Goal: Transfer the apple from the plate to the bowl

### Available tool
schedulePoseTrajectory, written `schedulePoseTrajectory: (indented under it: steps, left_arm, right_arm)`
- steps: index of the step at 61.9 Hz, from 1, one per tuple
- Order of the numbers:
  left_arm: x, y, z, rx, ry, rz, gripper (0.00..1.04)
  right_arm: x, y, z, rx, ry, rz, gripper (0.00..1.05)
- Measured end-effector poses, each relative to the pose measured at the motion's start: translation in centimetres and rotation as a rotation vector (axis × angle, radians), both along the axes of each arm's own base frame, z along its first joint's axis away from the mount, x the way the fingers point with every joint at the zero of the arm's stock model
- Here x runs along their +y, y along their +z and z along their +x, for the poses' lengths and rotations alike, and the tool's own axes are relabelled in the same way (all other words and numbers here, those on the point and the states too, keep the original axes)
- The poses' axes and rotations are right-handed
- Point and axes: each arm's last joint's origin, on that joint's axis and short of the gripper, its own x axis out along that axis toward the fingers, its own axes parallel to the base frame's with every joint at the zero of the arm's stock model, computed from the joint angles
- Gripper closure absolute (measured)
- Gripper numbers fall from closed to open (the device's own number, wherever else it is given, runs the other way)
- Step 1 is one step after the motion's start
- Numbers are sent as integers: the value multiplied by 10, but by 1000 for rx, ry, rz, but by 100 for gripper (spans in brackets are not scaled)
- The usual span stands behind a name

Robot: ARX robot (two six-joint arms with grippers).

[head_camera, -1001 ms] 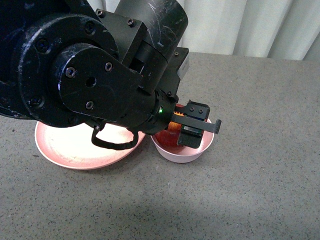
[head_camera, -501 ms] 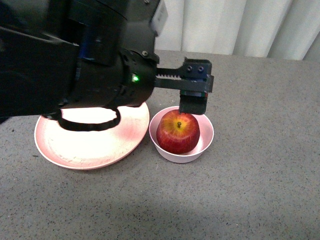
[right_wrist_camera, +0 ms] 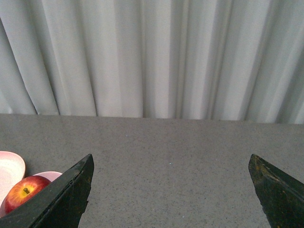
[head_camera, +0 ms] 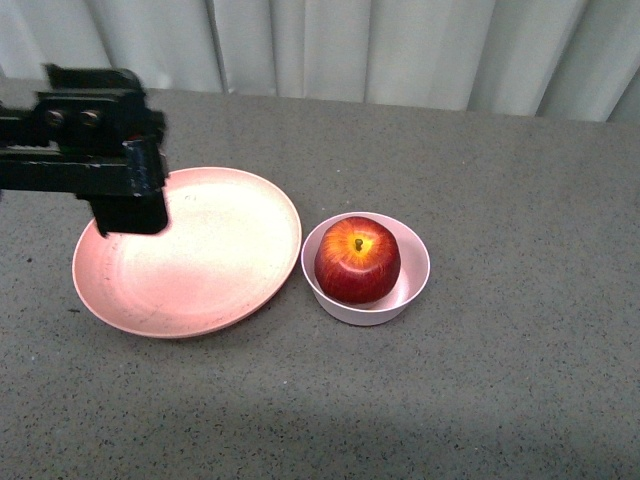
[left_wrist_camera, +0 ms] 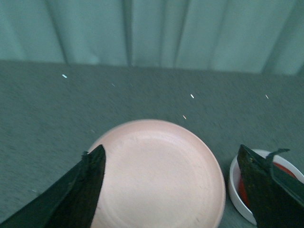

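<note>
The dark-red apple (head_camera: pixel 357 260) with a yellow patch at its stem sits inside the small pale bowl (head_camera: pixel 412 285) right of centre. The wide salmon-pink plate (head_camera: pixel 200 260) lies empty just left of the bowl. My left gripper (head_camera: pixel 125 200) is open and empty, hovering over the plate's far left rim. In the left wrist view the plate (left_wrist_camera: pixel 156 175) lies between the gripper's (left_wrist_camera: pixel 173 164) open fingers, with the bowl (left_wrist_camera: pixel 235 183) behind one finger. My right gripper (right_wrist_camera: pixel 171 168) is open and empty over bare table; the apple (right_wrist_camera: pixel 23 191) shows at that view's edge.
The grey speckled tabletop (head_camera: pixel 520 380) stretches all round the dishes. Pale curtains (head_camera: pixel 400 50) hang along the table's far edge.
My left arm has pulled back from above the bowl to the left, over the plate's far left rim. The apple stays in the bowl, now fully in sight.
</note>
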Motion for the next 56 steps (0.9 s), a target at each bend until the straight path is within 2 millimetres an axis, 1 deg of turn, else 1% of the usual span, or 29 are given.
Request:
schedulePoseTrajectory:
  steps: [2,4,8,9,11,14,16,17,19,20,21,26,40,50,56]
  left_arm:
    - [6,1,-5,-55,17,-2,28]
    - [14,5,-10,-122,39,-4,36]
    - [25,11,-17,-163,53,-4,48]
    - [26,11,-17,-165,53,-3,48]
    - [31,11,-22,-169,50,3,56]
    - [36,10,-27,-165,45,8,63]
    - [41,9,-32,-160,44,13,71]
    - [42,9,-32,-159,44,14,72]
    - [47,9,-37,-156,48,16,81]
    - [48,9,-37,-156,49,17,83]
    - [50,9,-39,-155,52,18,87]
    - [56,9,-46,-158,51,18,101]
    - [69,11,-62,-163,52,22,101]
    - [74,15,-69,-176,49,20,101]
    - [83,17,-73,-184,40,19,101]
  right_arm:
    - [0,0,0,0,2,0,9]
    - [0,0,0,1,-2,0,9]
    - [0,0,0,2,-1,0,9]
    - [0,0,0,2,-1,0,9]
    - [0,0,0,1,-1,0,9]
    - [0,0,0,1,0,0,9]
    - [0,0,0,1,0,0,9]
    - [0,0,0,1,0,0,9]
    - [0,0,0,1,0,0,9]
    - [0,0,0,1,0,0,9]
    - [0,0,0,2,0,0,9]
    - [0,0,0,1,-1,0,9]
    - [0,0,0,1,0,0,9]
    - [0,0,0,1,-1,0,9]
    - [0,0,0,1,0,0,9]
